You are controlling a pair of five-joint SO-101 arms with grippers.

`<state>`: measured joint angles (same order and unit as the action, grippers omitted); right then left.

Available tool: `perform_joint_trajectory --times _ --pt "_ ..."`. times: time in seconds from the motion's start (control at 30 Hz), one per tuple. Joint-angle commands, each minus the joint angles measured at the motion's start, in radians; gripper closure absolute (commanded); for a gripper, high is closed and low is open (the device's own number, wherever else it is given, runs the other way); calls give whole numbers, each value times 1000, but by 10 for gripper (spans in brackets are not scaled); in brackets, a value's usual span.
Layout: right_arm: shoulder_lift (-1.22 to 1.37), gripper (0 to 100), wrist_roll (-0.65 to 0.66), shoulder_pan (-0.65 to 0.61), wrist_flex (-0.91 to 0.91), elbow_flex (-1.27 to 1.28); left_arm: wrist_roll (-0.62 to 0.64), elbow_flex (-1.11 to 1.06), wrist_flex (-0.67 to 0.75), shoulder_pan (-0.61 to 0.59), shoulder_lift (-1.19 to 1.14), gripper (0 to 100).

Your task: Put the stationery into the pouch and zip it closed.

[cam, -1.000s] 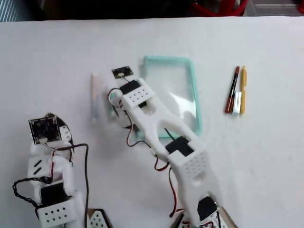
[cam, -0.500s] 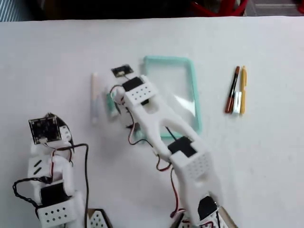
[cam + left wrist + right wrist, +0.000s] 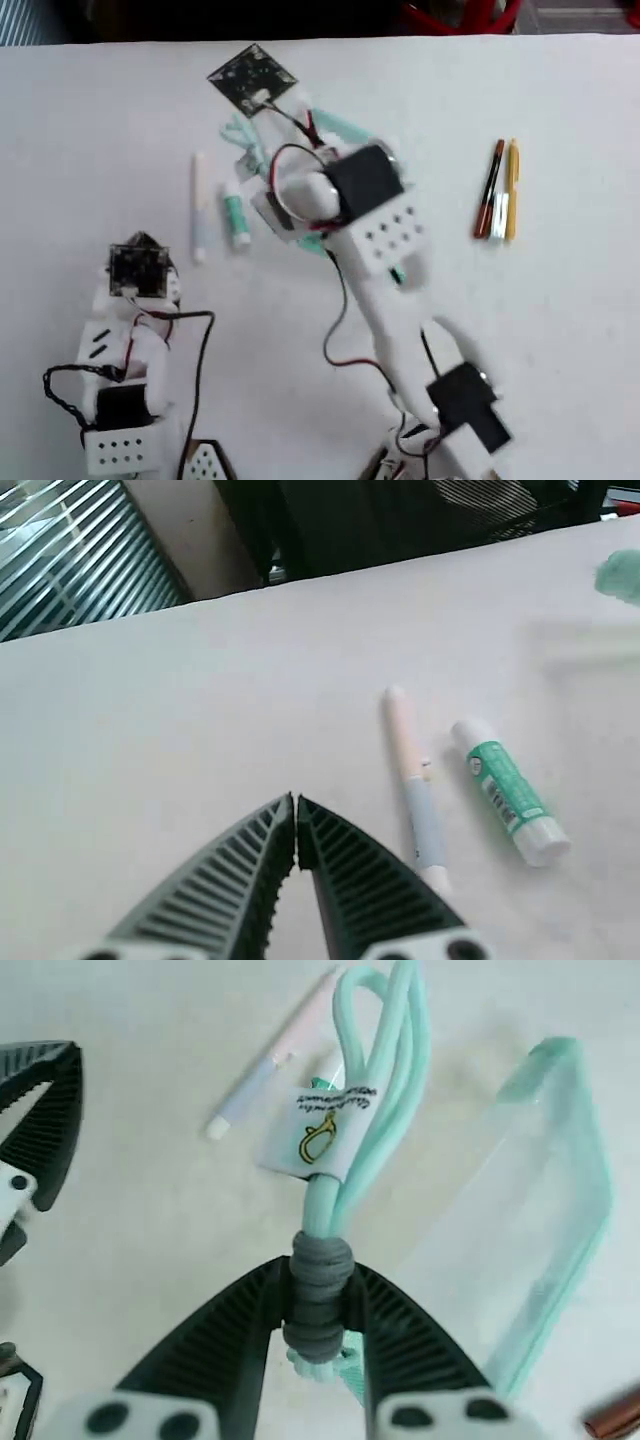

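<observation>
My right gripper is shut on the grey knot of the pouch's mint cord loop. The clear pouch with its mint edge hangs tilted from it. In the high view the raised right arm covers most of the pouch. A pastel pen and a green-and-white glue stick lie side by side left of it. A brown pen and a yellow pen lie at the right. My left gripper is shut on nothing, short of the pastel pen and glue stick.
The white table has open room at the right front and far left. The left arm's base and cables sit at the front left corner. A dark room edge runs behind the table's far side.
The right arm has risen and swung toward the far side, pulling the pouch up by its cord. The glue stick now lies uncovered. The left arm shifted slightly to the right.
</observation>
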<state>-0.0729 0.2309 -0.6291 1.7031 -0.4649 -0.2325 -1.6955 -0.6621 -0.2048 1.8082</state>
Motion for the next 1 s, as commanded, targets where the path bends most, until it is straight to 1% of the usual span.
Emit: perform_joint_trajectory --times 0.0,0.1,0.17,0.23,0.33,0.4,0.43,0.5,0.63,0.73,0.8,0.87,0.97 --pt "-153 981 17 73 13 -41 -11 17 -2 44 12 933" --pt "-243 981 18 143 13 -41 -11 58 3 47 13 828" --pt "-291 981 18 166 13 -41 -12 117 12 74 13 789" --pt "-326 981 18 170 13 -41 -71 199 -9 148 13 788" --pt "-375 981 18 165 13 -49 -215 331 -124 328 12 789" --pt "-415 981 18 136 13 -51 -284 402 -203 418 12 789" --pt "-433 981 28 122 13 -51 -310 428 -227 443 10 789" --pt "-460 981 80 76 13 -49 -359 462 -256 461 10 789" --pt "-481 981 149 -45 12 -49 -420 477 -288 449 10 789" --pt "-486 981 150 -79 -2 -57 -419 482 -310 404 13 790" --pt "-484 981 126 -51 -28 -87 -393 499 -354 375 13 790" --pt "-479 981 25 35 -82 -120 -301 552 -423 374 13 788" --pt "-475 981 -118 174 -154 -135 -107 718 -529 375 13 775"
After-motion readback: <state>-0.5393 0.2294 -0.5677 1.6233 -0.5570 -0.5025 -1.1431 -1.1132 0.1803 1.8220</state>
